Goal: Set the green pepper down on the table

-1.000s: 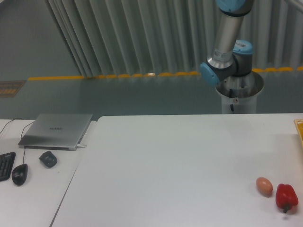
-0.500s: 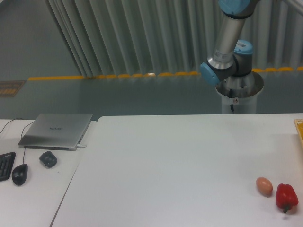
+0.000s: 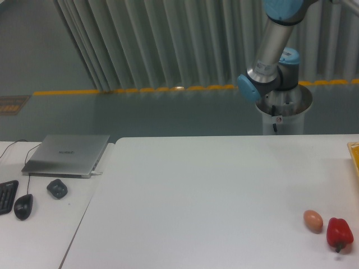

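On the far left stands a smaller white desk [image 3: 33,224] with a piece of a dark keyboard [image 3: 7,196] at the edge, a black mouse [image 3: 23,206] with its cable, a small dark object [image 3: 56,188] and a closed silver laptop [image 3: 67,154]. These things look like the operator's working place, kept apart from the robot's area.

Next to it begins the table [image 3: 213,196], large and white. Most of its surface carries nothing that I can see. Only near the right front corner lie a brown egg [image 3: 313,221] and, just beside it, a red pepper [image 3: 340,234]. They are close together but seem not to touch. At the right edge a thin yellow-orange strip [image 3: 354,154] shows, perhaps the border of a tray; I cannot say more.

Behind the table the robot arm [image 3: 273,53] rises from its round base [image 3: 283,112] and goes up out of the view. The gripper is not visible, so I cannot tell if it is open, closed or holding something. The green pepper is nowhere in sight. My guess is that it is either above the frame in the hand or off to the right side, so the placing is not yet done.
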